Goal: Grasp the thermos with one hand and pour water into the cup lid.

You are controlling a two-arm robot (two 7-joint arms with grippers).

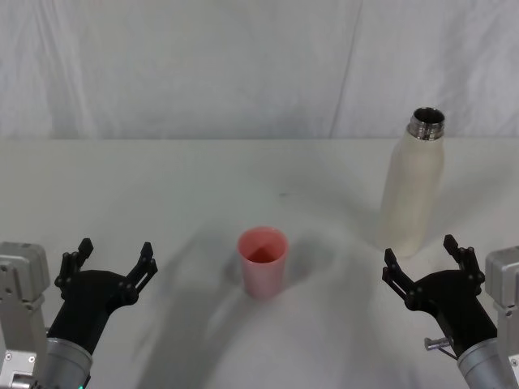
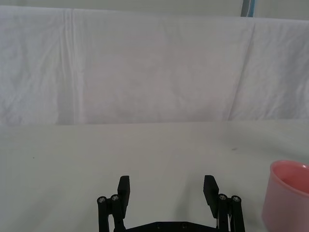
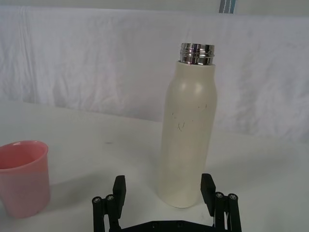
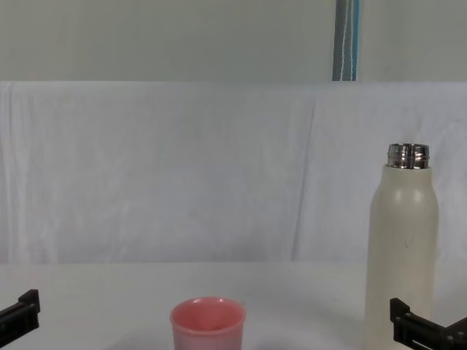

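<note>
The thermos (image 1: 413, 188) stands upright at the right of the table, cream-white with an uncapped steel neck; it also rises at the right of the chest view as the thermos (image 4: 403, 255). The pink cup lid (image 1: 262, 261) stands upright at the table's middle, mouth up. My right gripper (image 1: 422, 261) is open just in front of the thermos, not touching it; in the right wrist view the thermos (image 3: 188, 130) stands just beyond the gripper (image 3: 164, 191). My left gripper (image 1: 113, 261) is open at the near left, apart from the cup lid (image 2: 286, 198).
A white cloth hangs as a backdrop (image 1: 243, 65) behind the table. Bare tabletop lies between the cup lid and the thermos and across the left half.
</note>
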